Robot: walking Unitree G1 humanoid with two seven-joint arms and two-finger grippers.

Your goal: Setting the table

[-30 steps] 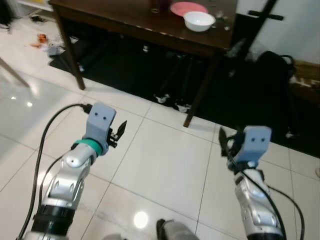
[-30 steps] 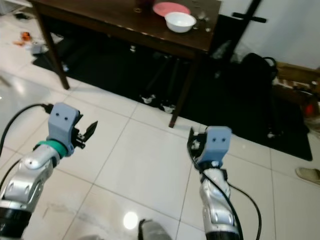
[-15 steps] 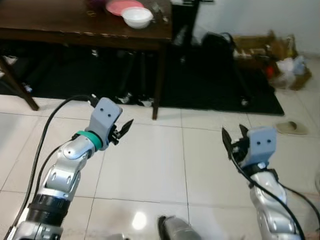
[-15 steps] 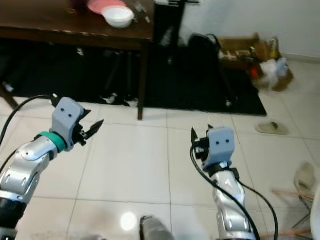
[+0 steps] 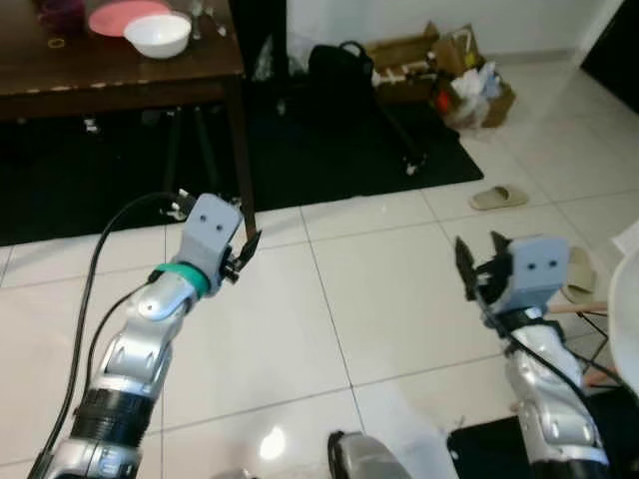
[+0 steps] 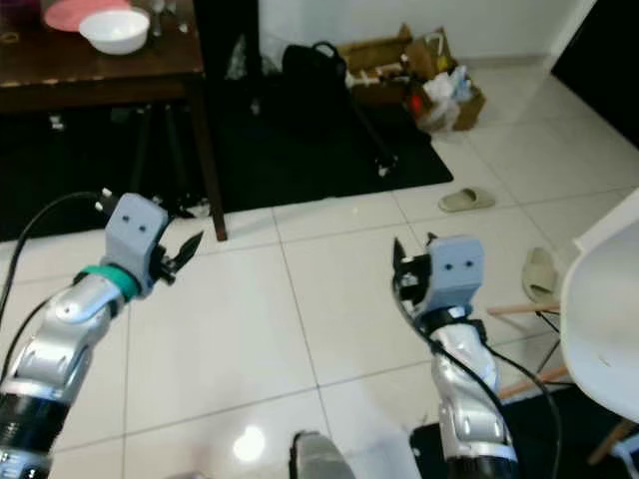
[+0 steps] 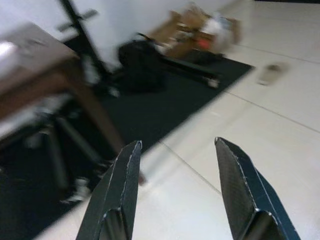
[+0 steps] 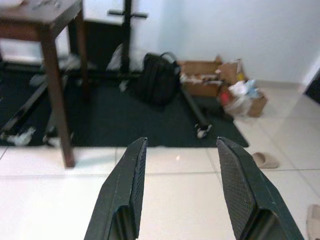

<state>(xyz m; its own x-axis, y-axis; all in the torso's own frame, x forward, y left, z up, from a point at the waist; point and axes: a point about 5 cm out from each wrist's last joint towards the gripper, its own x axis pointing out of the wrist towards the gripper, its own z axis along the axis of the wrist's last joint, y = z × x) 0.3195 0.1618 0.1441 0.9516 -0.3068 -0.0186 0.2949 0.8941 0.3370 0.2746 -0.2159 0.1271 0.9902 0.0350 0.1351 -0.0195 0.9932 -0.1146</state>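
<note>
The white bowl (image 5: 157, 35) sits on the dark bench (image 5: 120, 80) beside a pink plate (image 5: 118, 17). Well short of the bench, left end effector (image 7: 175, 170) and right end effector (image 8: 180, 172) hang over floor tiles, fingers apart, apparently empty.

A: An overhead lamp is glaring off the glossy floor (image 5: 399, 299) at six o'clock, just ahead of the robot.

B: And under the table (image 5: 120, 80) at eleven o'clock, shadow is swallowing the rug (image 5: 329, 150).

A: The head views are staying fairly sharp and evenly bright.

B: The left wrist view is smearing with motion blur; the right wrist view is only softening slightly, its white wall (image 8: 225, 30) washing out.
</note>
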